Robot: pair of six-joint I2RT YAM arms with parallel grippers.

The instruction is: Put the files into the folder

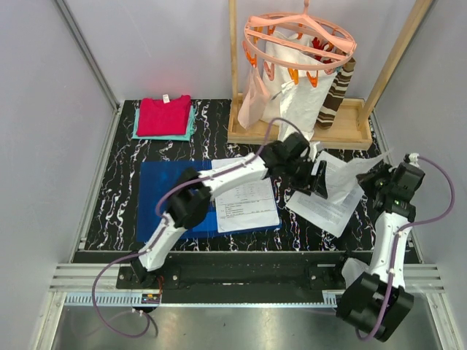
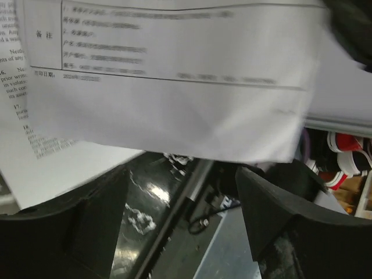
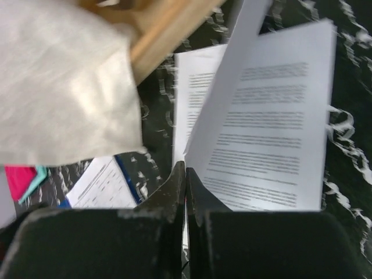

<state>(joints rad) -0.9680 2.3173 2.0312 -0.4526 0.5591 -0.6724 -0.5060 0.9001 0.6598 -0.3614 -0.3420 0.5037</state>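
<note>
The blue folder point(image 1: 168, 197) lies flat left of centre, with one printed sheet point(image 1: 246, 205) on its right part. More files point(image 1: 328, 204) lie on the table to the right. My right gripper point(image 1: 376, 182) is shut on the edge of the top sheet point(image 3: 261, 116), which curls upward point(image 1: 359, 170). My left gripper point(image 1: 316, 180) is open just above the left edge of these sheets. In the left wrist view a sheet point(image 2: 174, 104) hangs in front of the spread fingers point(image 2: 279, 215). The folder's edge point(image 3: 127, 180) shows in the right wrist view.
A wooden rack point(image 1: 343, 124) with an orange peg hanger point(image 1: 299, 36) and white garments point(image 1: 288, 73) stands behind the papers; its cloth point(image 3: 64, 81) hangs close to my right gripper. Red and teal folded cloths point(image 1: 164, 117) lie at the back left.
</note>
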